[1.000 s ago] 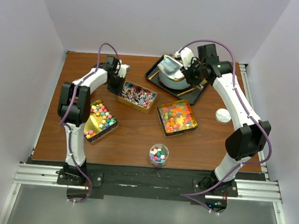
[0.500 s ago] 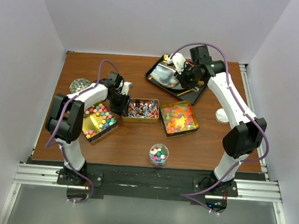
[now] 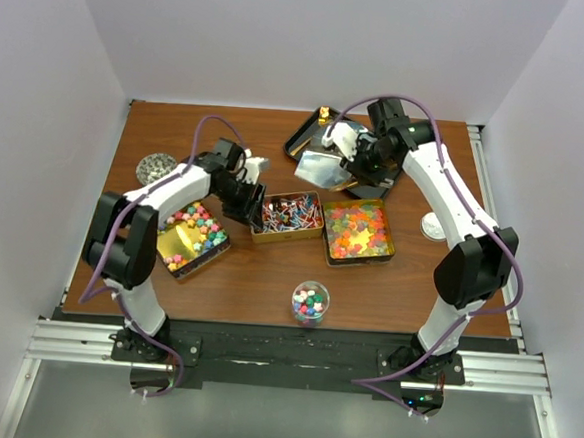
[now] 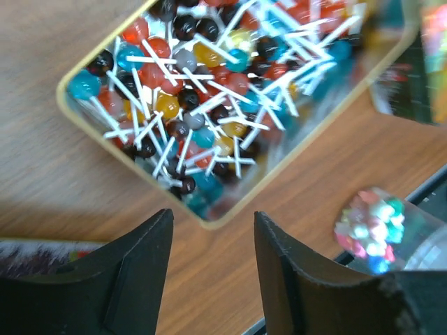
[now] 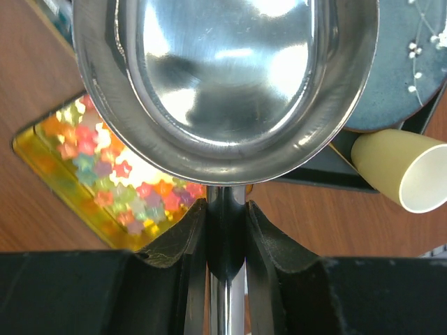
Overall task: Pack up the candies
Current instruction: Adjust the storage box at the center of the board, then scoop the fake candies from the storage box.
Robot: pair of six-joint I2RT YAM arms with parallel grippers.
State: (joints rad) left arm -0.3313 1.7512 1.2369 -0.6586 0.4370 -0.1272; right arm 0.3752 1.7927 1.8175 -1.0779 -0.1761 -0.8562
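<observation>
Three gold tins hold the candies: red-white-blue sweets on white sticks point(image 3: 290, 214), orange-yellow-pink gummies point(image 3: 359, 230) and multicoloured chunky pieces point(image 3: 195, 230). My left gripper point(image 3: 249, 202) is open and empty at the left end of the stick-sweet tin. In the left wrist view, that tin's corner point(image 4: 209, 216) lies just ahead of the gripper point(image 4: 213, 234). My right gripper point(image 3: 361, 160) is shut on the handle of a steel scoop point(image 3: 321, 166), held above the table behind the gummy tin. In the right wrist view the gripper point(image 5: 225, 216) clamps the handle, and the empty scoop bowl point(image 5: 223, 77) hangs over star-shaped gummies point(image 5: 105, 181).
A small glass jar point(image 3: 310, 302) with chunky candies stands near the front edge, also in the left wrist view point(image 4: 377, 223). A black tray point(image 3: 313, 130) at the back holds a yellow cup point(image 5: 405, 174) and a dark plate point(image 5: 398, 63). A white lid point(image 3: 435, 226) lies right, a small bowl point(image 3: 156, 166) left.
My left gripper has moved right and nearer, and the stick-sweet tin has slid and turned with it. The gummy tin shifted right. My right gripper lowered the scoop a little.
</observation>
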